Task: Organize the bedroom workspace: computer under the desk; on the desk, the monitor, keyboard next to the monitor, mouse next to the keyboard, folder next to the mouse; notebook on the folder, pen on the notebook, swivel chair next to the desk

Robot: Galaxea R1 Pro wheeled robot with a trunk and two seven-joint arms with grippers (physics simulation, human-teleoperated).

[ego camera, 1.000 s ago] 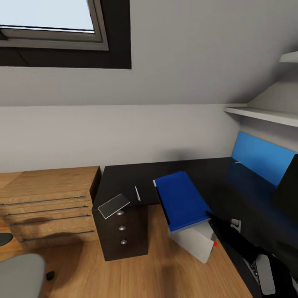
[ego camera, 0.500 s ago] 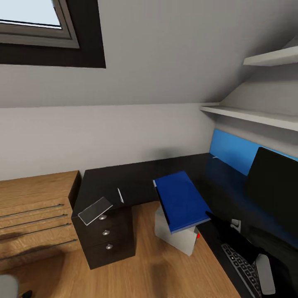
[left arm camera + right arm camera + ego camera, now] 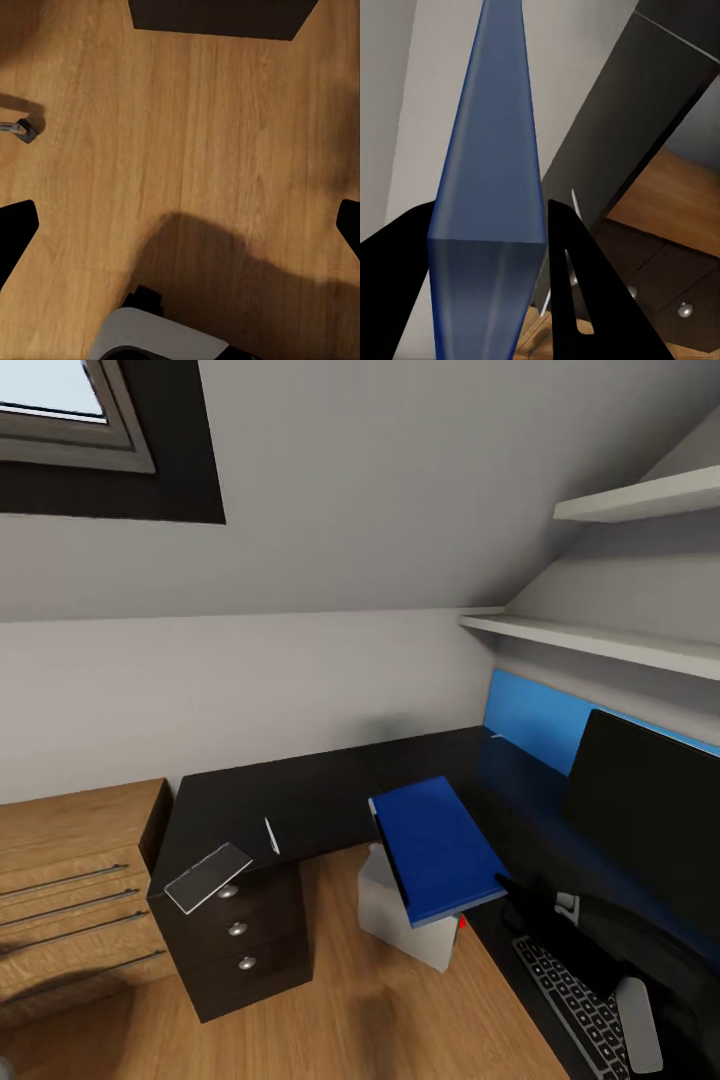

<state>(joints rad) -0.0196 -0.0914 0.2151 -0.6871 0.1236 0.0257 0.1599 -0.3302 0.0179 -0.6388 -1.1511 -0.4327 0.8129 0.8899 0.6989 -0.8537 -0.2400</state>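
My right gripper (image 3: 512,887) is shut on the blue folder (image 3: 438,848), which hangs tilted above the desk's inner edge; the right wrist view sees the folder (image 3: 487,180) edge-on between the fingers (image 3: 577,300). Under it the white computer (image 3: 400,916) stands on the floor beside the black desk (image 3: 330,790). The monitor (image 3: 650,830) and the keyboard (image 3: 575,1000) are on the desk's right wing. The dark notebook (image 3: 207,876) and the white pen (image 3: 270,836) lie on the left wing. My left gripper (image 3: 180,229) is open over bare floor. The mouse is out of view.
A light-wood drawer unit (image 3: 70,900) stands left of the desk, whose left end has dark drawers (image 3: 240,945). White wall shelves (image 3: 600,645) hang above the blue back panel (image 3: 530,725). A chair caster (image 3: 22,129) rests on the floor near my left gripper.
The camera has swung right: the wood drawer unit and the grey chair seat slid to the left, while the monitor and keyboard came into view. The folder stays in my right gripper.
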